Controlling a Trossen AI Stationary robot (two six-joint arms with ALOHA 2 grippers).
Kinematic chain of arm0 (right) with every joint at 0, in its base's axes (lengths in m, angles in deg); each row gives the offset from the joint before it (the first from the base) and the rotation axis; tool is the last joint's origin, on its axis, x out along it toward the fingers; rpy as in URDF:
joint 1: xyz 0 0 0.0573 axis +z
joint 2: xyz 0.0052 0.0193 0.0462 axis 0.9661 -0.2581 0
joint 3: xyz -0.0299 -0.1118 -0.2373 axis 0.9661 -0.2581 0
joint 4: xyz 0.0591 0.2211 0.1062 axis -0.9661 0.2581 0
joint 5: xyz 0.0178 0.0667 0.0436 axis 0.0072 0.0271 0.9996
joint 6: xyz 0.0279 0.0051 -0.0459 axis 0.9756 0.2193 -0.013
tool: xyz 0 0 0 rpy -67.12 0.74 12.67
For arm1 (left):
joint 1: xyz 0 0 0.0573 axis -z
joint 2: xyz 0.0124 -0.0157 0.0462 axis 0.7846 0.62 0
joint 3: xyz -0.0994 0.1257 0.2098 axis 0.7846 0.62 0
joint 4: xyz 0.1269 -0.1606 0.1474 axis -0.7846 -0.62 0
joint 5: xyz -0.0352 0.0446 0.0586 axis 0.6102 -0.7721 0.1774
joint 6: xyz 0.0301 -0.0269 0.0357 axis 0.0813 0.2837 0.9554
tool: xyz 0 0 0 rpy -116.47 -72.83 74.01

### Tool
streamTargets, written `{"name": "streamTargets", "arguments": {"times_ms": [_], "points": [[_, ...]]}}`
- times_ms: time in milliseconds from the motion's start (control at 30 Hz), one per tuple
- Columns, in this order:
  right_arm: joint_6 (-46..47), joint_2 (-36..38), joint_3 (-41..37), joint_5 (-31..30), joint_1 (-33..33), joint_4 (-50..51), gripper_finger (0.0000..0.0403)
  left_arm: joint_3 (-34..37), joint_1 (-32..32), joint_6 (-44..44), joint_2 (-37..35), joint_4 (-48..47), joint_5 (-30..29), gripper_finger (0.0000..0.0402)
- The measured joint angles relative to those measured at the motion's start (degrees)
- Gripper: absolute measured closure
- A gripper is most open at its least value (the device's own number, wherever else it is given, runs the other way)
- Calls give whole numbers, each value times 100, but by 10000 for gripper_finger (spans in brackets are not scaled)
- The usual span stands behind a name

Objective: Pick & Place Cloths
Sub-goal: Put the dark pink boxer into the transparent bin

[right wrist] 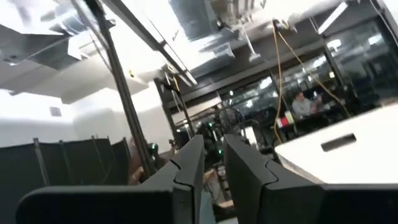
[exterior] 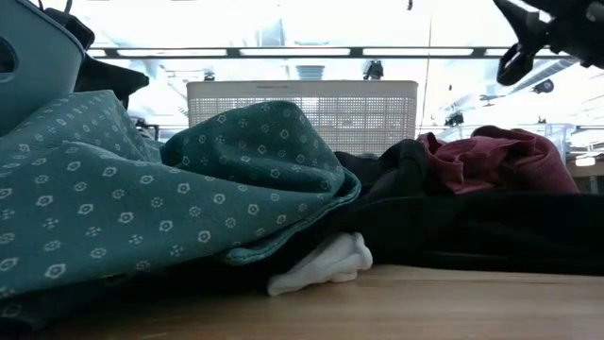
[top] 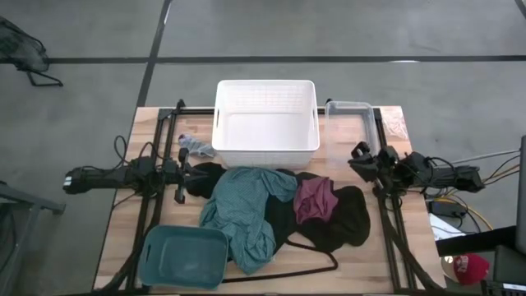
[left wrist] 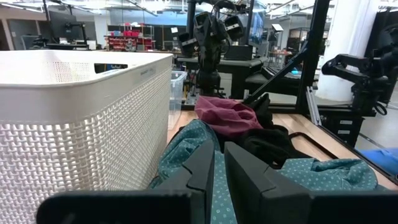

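Note:
The cloths lie in a heap on the table's middle. A large teal patterned shirt is on the left, a black one on the right, and a small maroon one sits on top. A small white piece peeks out under the teal shirt, and a grey piece lies by the basket. My left gripper rests at the heap's left edge, level and shut with nothing in it. At the right, my right gripper is tipped upward, shut and empty.
A white mesh basket stands at the far middle, with a clear box to its right. A teal plastic tub sits at the near left. A thin black hanger lies at the heap's near edge.

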Motion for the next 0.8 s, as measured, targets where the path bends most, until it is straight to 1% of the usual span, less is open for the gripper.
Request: {"name": "streamTargets", "arguments": {"times_ms": [133, 233, 333, 400, 467, 567, 600, 700, 800], "points": [[191, -705, 0, -24, 2, 44, 336, 3, 0, 0, 15, 77, -7, 358], [390, -1392, 119, -180, 1, 56, 319, 7, 0, 0, 19, 111, -7, 358], [476, -2087, 511, -156, 1, 170, 296, 7, 0, 0, 19, 118, -7, 358], [437, -2524, 940, -25, 2, 520, 277, 7, 0, 0, 19, 123, -7, 358], [261, -2945, 1472, 86, 36, 1209, 257, 7, 0, 0, 19, 134, -7, 358], [-150, -3506, 2419, 65, 103, 2904, 229, 7, 0, 0, 19, 137, -7, 358], [-282, -3707, 2752, -14, 134, 3502, 221, 7, 0, 0, 19, 139, -7, 358], [-381, -4329, 3581, -516, 328, 5332, 202, 7, 0, 1, 16, 141, -5, 358], [-357, -4919, 4177, -851, 577, 6463, 190, 7, 0, 0, 18, 142, -5, 358]]}}
